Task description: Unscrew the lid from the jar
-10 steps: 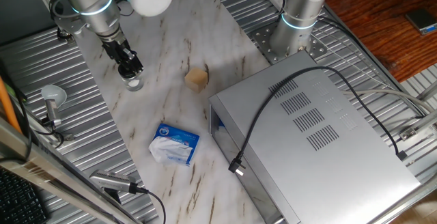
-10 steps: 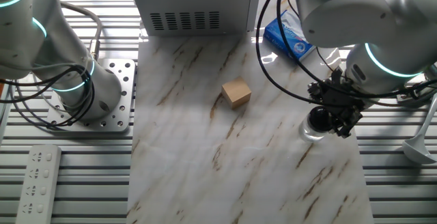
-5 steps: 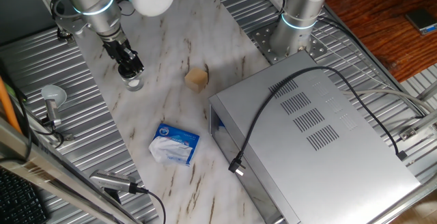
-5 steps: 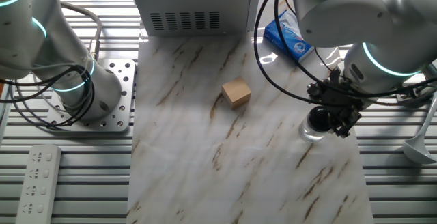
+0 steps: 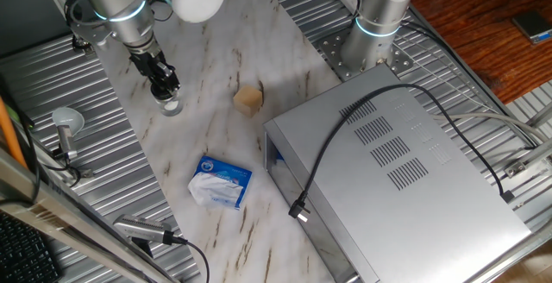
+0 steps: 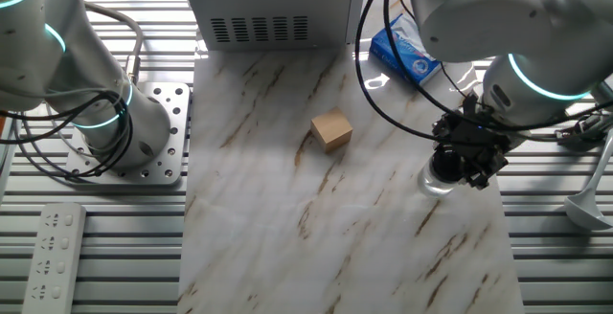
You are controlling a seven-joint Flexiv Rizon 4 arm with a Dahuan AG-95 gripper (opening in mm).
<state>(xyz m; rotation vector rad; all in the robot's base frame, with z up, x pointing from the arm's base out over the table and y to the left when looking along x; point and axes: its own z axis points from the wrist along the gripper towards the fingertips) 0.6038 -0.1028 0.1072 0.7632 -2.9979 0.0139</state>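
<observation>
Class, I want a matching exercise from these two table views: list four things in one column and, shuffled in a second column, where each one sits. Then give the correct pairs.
Things
1. small clear glass jar
2. tan cube
3. blue-and-white packet
4. large grey metal box

Places
A. near the middle of the marble tabletop
B. right under the black two-finger gripper
C. beside the box, near the table's edge
D. has a black cable lying across its top

Pairs: 1-B, 2-A, 3-C, 4-D

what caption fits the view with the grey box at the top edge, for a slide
End effector closed around the lid of the jar, tan cube nearby.
</observation>
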